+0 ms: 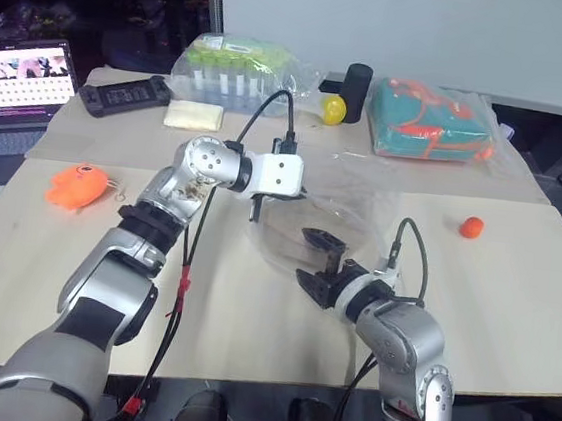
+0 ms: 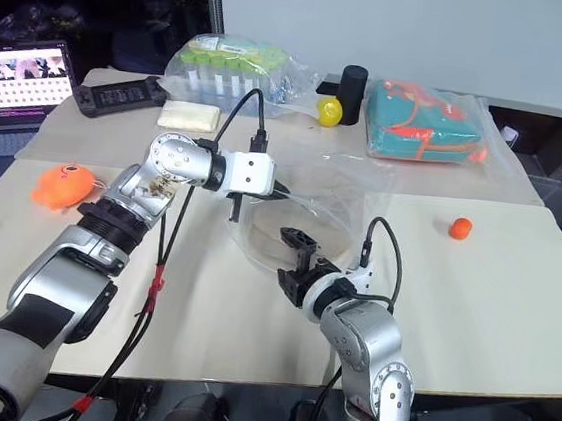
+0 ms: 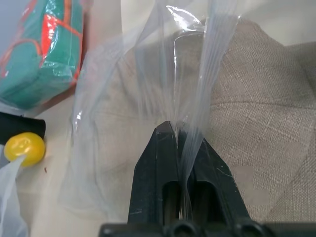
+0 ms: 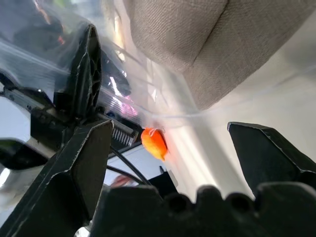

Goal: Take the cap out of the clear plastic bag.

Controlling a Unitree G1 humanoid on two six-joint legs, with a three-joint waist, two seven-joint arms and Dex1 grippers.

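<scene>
Robot lab or test room, not a home: beige bench pushed against others, grey partition wall behind. Open laptop at the far left, black handheld controller beside it, bagged rack of green-topped tubes, loose test props like an orange toy.

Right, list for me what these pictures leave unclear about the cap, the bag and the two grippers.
- The cap: its brim and full outline are cut off by the edges of both wrist views; in the head views the glossy clear plastic bag washes it out.
- The bag's opening: hard to trace in any view among the wrinkles.
- Left gripper: shut on the film; how much it pinches is hidden by its fingers.
- Right gripper: open; contact with the bag is unclear.
</scene>
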